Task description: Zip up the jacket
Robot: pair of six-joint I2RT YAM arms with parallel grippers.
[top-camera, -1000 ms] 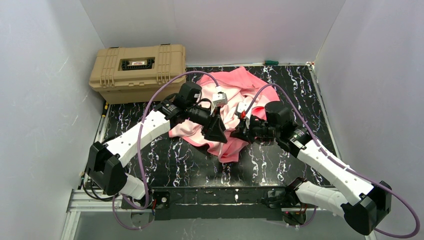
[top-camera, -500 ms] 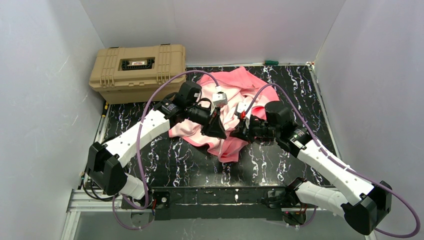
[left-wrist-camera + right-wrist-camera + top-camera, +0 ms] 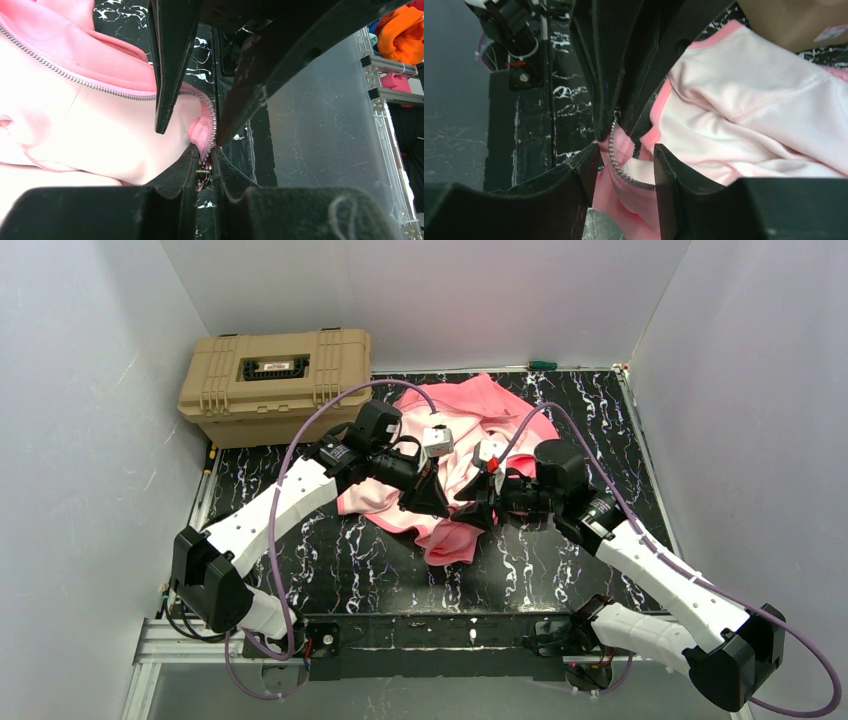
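The jacket (image 3: 470, 410) lies crumpled on the black marbled table (image 3: 560, 560), around the middle and towards the back, with its salmon outer side and pale pink lining both showing. Its lower front edge is pulled forward into a point between the two arms. The tan case (image 3: 275, 380) sits at the back left corner, apart from the cloth. Both arms reach inward over the garment, and their tips meet just in front of its centre. The left gripper (image 3: 205, 152) has its fingers pressed together on the end of the zipper (image 3: 215, 125), pinching the metal teeth and a small fold of pink fabric right at the tips. From that pinch the line of teeth curves up and runs off to the left along the salmon edge. The right gripper (image 3: 624, 150) faces it from the opposite side with its fingers apart. The same zipper edge and a bulge of fabric lie in the gap between them, directly below the clamped left tips. The right gripper's left finger seems to brush the cloth, though the close view is too dark and cramped to be sure. From above, the two grippers appear nearly tip to tip over the pink point of the hem.
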